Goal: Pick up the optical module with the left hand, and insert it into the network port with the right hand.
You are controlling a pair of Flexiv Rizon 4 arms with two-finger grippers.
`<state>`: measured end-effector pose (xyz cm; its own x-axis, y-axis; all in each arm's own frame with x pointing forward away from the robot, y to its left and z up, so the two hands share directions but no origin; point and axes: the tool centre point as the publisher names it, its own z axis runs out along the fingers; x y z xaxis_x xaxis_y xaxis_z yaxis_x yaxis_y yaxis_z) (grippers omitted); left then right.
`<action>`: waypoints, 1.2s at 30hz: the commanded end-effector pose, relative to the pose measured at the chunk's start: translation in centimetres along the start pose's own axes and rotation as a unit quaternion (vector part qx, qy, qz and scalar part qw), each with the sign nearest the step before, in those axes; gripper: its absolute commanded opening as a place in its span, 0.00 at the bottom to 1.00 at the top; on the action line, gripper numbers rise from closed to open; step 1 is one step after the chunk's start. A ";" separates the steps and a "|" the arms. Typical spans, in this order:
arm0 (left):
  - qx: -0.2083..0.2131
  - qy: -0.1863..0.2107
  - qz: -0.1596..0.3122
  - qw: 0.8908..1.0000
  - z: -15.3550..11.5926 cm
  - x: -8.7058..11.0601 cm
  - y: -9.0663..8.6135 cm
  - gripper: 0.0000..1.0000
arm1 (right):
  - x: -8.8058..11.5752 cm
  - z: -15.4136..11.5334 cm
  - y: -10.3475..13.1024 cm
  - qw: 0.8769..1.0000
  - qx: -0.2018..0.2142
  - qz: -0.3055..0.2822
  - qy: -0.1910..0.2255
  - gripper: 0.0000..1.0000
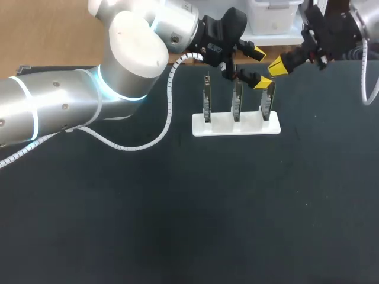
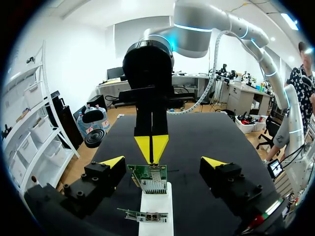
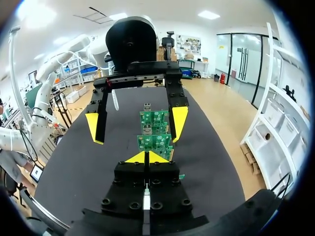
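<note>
Green boards (image 3: 153, 117), edge-on overhead — face-on from wrists

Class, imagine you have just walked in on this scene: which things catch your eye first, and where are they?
The big silver left arm sweeps in across the dark table. At the table's far middle, three circuit boards stand upright in a white holder. Above the rightmost board, the left tool hangs open with bright yellow tips, facing the right tool, whose tips are pressed together.
</note>
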<state>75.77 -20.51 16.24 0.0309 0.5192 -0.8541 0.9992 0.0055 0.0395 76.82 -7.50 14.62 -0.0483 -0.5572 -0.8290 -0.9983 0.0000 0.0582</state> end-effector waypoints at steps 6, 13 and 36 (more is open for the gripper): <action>-0.001 -0.001 0.001 1.000 0.0 0.1 0.0 1.00 | 0.4 0.3 -0.2 1.000 -0.002 0.003 -0.003 0.00; -0.001 -0.001 0.001 1.000 0.0 0.1 0.0 1.00 | 0.5 0.5 -0.2 1.000 -0.004 0.006 -0.005 0.00; -0.001 -0.001 0.001 1.000 0.0 0.1 0.0 1.00 | 0.9 0.8 0.1 1.000 -0.008 0.013 -0.007 0.00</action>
<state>75.77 -20.51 16.24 0.0309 0.5192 -0.8541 0.9992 0.0055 0.0395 76.51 -7.39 14.15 -0.0745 -0.5480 -0.8331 -0.9963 0.0044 0.0862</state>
